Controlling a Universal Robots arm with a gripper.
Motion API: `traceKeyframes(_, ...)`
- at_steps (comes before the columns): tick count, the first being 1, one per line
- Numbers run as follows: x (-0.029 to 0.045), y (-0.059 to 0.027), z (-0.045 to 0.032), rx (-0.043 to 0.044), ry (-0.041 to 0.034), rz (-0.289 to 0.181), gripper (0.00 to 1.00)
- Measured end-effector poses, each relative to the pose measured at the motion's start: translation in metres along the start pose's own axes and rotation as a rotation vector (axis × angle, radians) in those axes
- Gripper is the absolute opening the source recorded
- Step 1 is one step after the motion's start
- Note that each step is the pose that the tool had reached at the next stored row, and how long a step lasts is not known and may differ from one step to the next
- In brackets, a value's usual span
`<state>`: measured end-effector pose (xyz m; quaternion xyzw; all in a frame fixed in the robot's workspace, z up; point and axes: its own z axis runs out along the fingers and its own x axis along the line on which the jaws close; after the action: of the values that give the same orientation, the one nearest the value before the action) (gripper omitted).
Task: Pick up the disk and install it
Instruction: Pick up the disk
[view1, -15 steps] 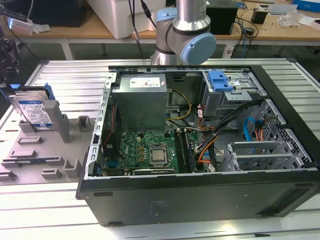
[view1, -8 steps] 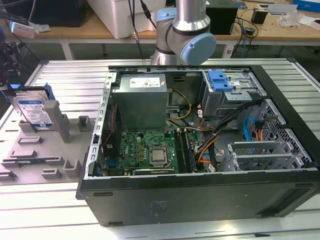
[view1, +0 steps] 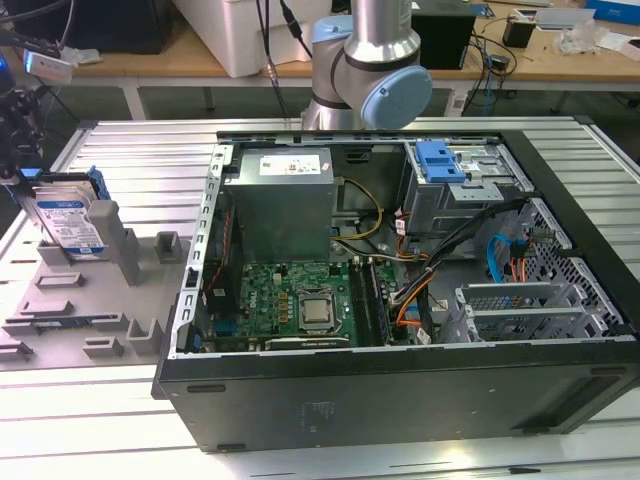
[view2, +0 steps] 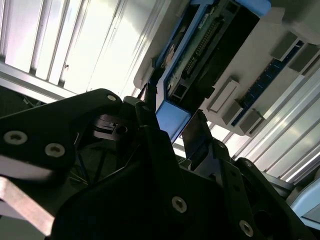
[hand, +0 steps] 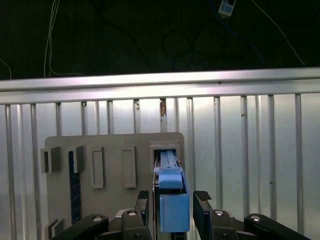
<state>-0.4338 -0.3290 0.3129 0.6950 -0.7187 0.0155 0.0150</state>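
Gripper (hand: 172, 195) jaws are parted narrowly and straddle the disk (hand: 174, 215). One dark finger (hand: 143, 199) sits on each side of its blue carrier end. Thin gaps show on both sides, so there's no clamp yet.

In the second wrist view the disk's (view2: 200, 45) blue tab sits between the fingers (view2: 192, 132), with light visible beside one of them.

The disk stands on edge in a slot of the grey fixture plate (hand: 115, 145), which lies on the slatted aluminium table (hand: 250, 150).

In the exterior view the open computer case (view1: 400, 400) is nearest, at 6 o'clock. Inside it, the green motherboard (view1: 290, 300) is at about 7 o'clock, the grey power-supply box (view1: 280, 210) is behind that, and the drive cage with a light-blue clip (view1: 440, 160) is at 1 o'clock.

The disk (view1: 68, 222) is at 9 o'clock, well apart from the case, upright in the fixture (view1: 90, 300) with its label facing the camera. The arm's base (view1: 365, 60) is at 12 o'clock behind the case.
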Motion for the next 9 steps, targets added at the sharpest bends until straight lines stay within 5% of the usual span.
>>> traceKeyframes(9,-0.0003,0.0000,0.0063,0.0000,0.0000,0.000,0.48)
